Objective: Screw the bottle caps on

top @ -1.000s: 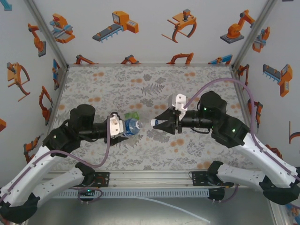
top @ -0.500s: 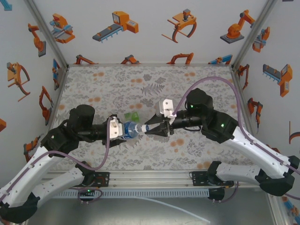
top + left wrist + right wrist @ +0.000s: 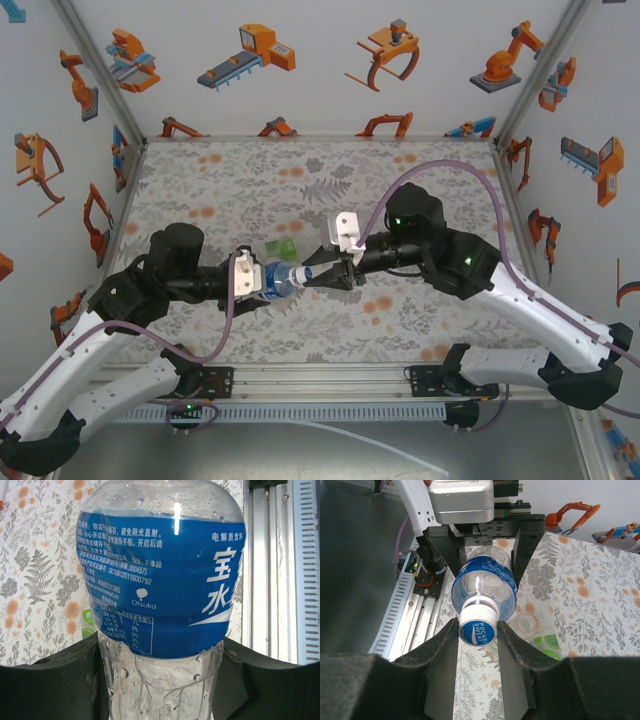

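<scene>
My right gripper [image 3: 478, 627] has its two black fingers [image 3: 444, 660] pressed against either side of a white cap [image 3: 478, 626] with blue lettering, which sits on the neck of the blue-labelled bottle [image 3: 487, 582]. In the overhead view the same gripper [image 3: 312, 277] meets the bottle [image 3: 280, 278] from the right, over the middle of the table. My left gripper [image 3: 260, 281] holds the other end. Through its wrist camera I see the jaws standing wide around the clear ribbed body below the blue label [image 3: 160, 580], and the bottle lies roughly level between the two arms, lifted off the surface. Just past it, on the cloth, lie an uncapped clear neck [image 3: 524, 625] and a green-and-white label [image 3: 547, 644]; from above they show as green patches [image 3: 280, 247] just behind the held bottle, and I cannot tell how many bottles they belong to. The tablecloth [image 3: 300, 170] is pale with grey leaves and orange flowers. A metal rail [image 3: 320, 385] runs along the near edge, where both arm bases are bolted. White walls [image 3: 250, 50] printed with orange robot pictures enclose the table on three sides, joined by aluminium posts [image 3: 95, 70]. A purple cable [image 3: 440, 168] arcs over the right arm.
</scene>
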Motion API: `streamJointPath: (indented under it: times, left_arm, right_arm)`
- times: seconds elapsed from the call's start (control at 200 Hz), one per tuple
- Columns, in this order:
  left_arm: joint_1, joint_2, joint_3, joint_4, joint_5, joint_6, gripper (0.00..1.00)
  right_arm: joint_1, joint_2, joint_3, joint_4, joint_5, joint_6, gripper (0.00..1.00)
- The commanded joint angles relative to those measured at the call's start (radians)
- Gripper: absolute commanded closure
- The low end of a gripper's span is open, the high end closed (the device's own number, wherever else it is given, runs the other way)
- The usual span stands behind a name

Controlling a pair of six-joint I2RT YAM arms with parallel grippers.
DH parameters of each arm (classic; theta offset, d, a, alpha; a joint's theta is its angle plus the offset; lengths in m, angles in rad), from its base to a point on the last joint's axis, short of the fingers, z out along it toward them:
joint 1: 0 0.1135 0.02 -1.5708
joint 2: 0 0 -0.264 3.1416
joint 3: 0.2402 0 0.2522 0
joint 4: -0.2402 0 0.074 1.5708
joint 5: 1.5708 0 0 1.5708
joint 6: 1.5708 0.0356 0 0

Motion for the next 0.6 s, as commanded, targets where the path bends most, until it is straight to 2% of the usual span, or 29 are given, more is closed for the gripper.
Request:
streamJointPath:
  times: [0.0, 0.596]
  left_arm:
    - [-0.005, 0.001, 0.027, 0.001, 0.041, 0.019, 1.00]
    - [-0.005, 0.023, 0.047, 0.001, 0.131, -0.007, 1.00]
  right_arm:
    - [0.016, 0.016, 0.061, -0.081, -0.008, -0.072, 1.00]
    - [0.066, 0.112, 0.200, -0.294, -0.025, -0.334, 1.00]
